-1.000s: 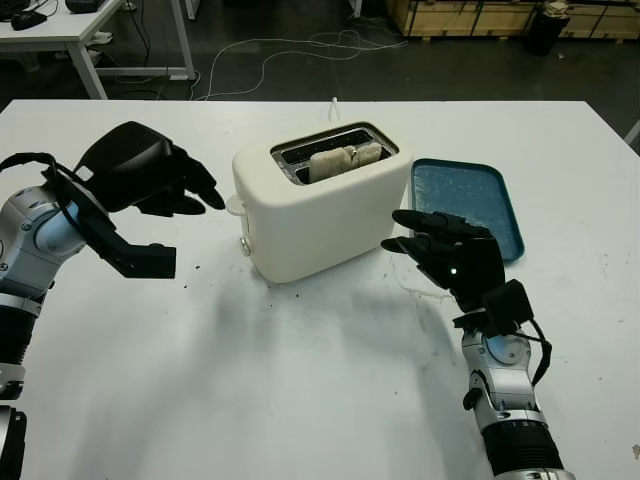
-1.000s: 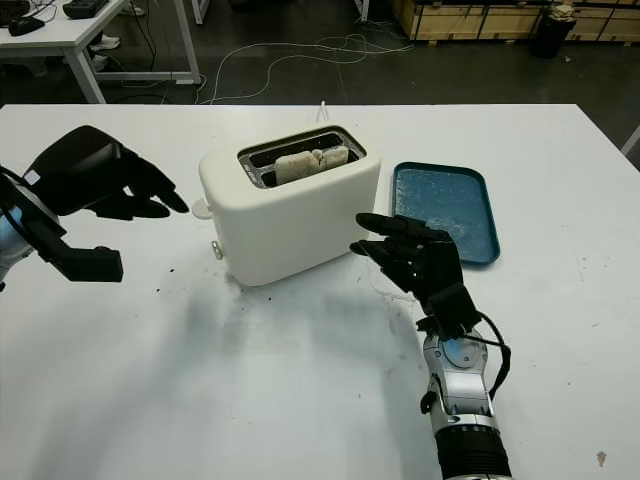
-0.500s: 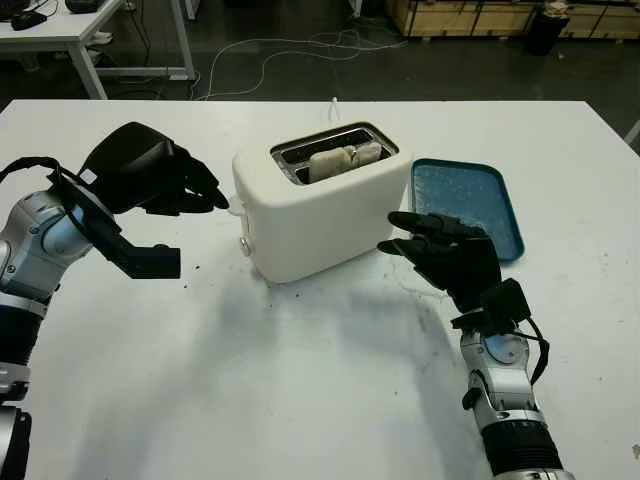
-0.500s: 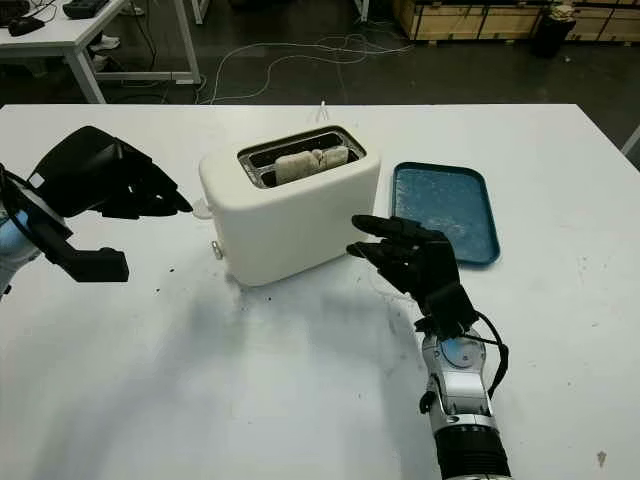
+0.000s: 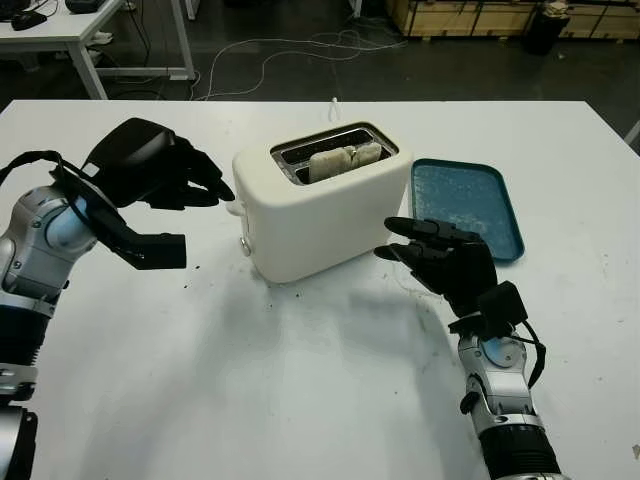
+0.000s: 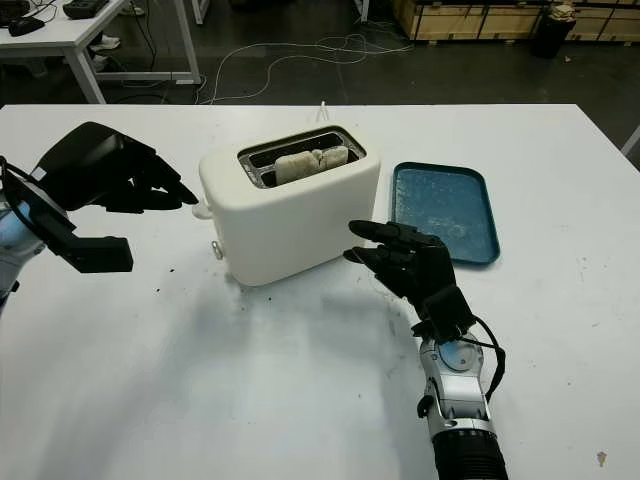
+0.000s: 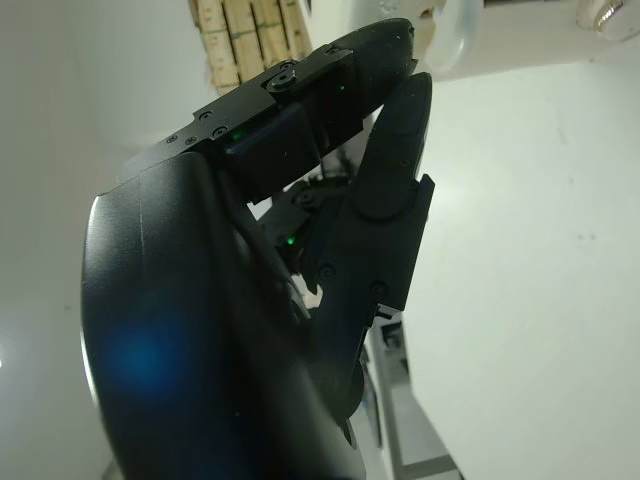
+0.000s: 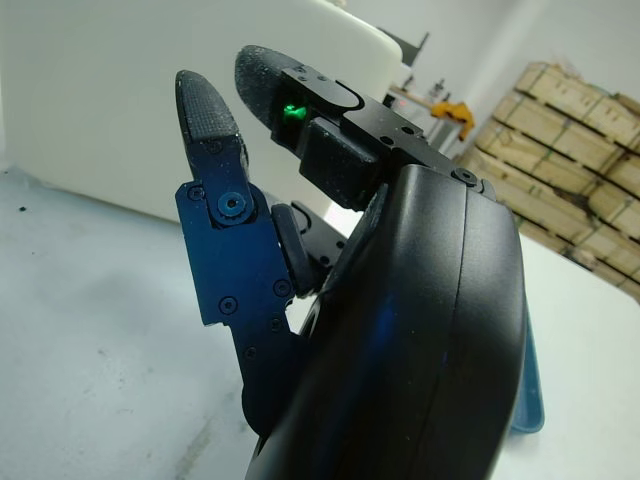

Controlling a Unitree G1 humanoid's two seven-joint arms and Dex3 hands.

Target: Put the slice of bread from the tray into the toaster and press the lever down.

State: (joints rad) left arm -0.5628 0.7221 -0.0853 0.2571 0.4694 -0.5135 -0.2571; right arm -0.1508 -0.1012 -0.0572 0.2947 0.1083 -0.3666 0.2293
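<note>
The white toaster (image 5: 320, 215) stands mid-table with the slice of bread (image 5: 345, 160) upright in its near slot. Its lever (image 5: 233, 208) sticks out of the left end, above a small knob (image 5: 245, 245). My left hand (image 5: 215, 188) is nearly closed and hangs just left of the lever, fingertips almost at it; in the left wrist view the fingers (image 7: 400, 120) point at the lever (image 7: 455, 35). My right hand (image 5: 405, 240) is open beside the toaster's right end, near its lower corner, apart from it. The teal tray (image 5: 470, 205) to the right holds crumbs.
The toaster's white cord (image 5: 333, 103) runs off the table's far edge. Dark crumbs (image 5: 195, 268) dot the white table (image 5: 300, 380) around the toaster. Beyond the table are another desk (image 5: 70, 30), floor cables and wooden crates (image 5: 470, 15).
My left hand has moved right, closing in on the lever, with its fingers bending down a little. My right hand has drifted slightly left toward the toaster.
</note>
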